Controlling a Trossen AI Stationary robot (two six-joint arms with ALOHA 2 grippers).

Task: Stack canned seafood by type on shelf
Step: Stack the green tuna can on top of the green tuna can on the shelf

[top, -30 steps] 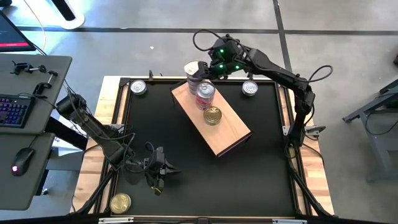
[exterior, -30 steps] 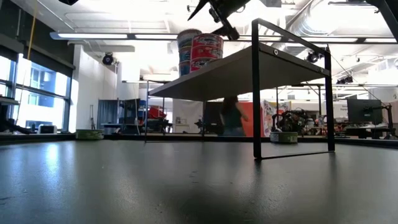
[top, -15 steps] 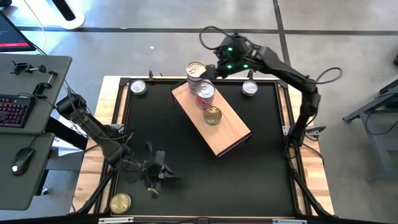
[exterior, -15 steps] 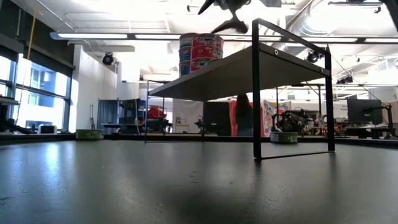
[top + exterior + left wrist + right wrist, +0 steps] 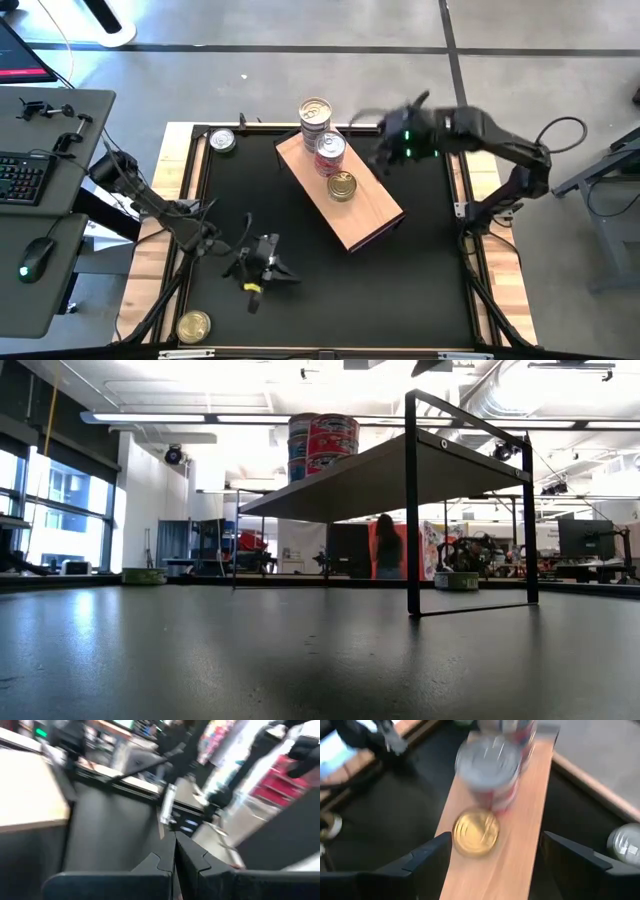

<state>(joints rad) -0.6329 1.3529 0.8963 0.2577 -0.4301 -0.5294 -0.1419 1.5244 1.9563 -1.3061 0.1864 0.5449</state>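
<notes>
Withdrawn from the rear stack it was hovering over a second ago, the right gripper [image 5: 385, 158] now hangs above the table's two o'clock edge, jaws spread wide and empty, while the left arm has crept toward centre. Largest in the overhead view is the black table [image 5: 300, 260], and on it the shelf [image 5: 365, 215], a raised wooden board running diagonally from eleven o'clock toward four. Three groups of tins occupy its upper half: a tall silver-lidded stack [image 5: 314, 112] at the far corner, a red-labelled stack [image 5: 330, 148] next down, and a single gold-lidded can [image 5: 342, 186] nearest mid-board, apparently one spot for each type. Loose cans wait on the table: a silver one [image 5: 222, 141] at ten o'clock, another [image 5: 625, 840] beside the shelf in the right wrist view, and a gold one [image 5: 193, 326] at seven o'clock. The left gripper [image 5: 268, 268] hovers at seven o'clock, fingers pressed together on nothing, probably waiting its turn.
</notes>
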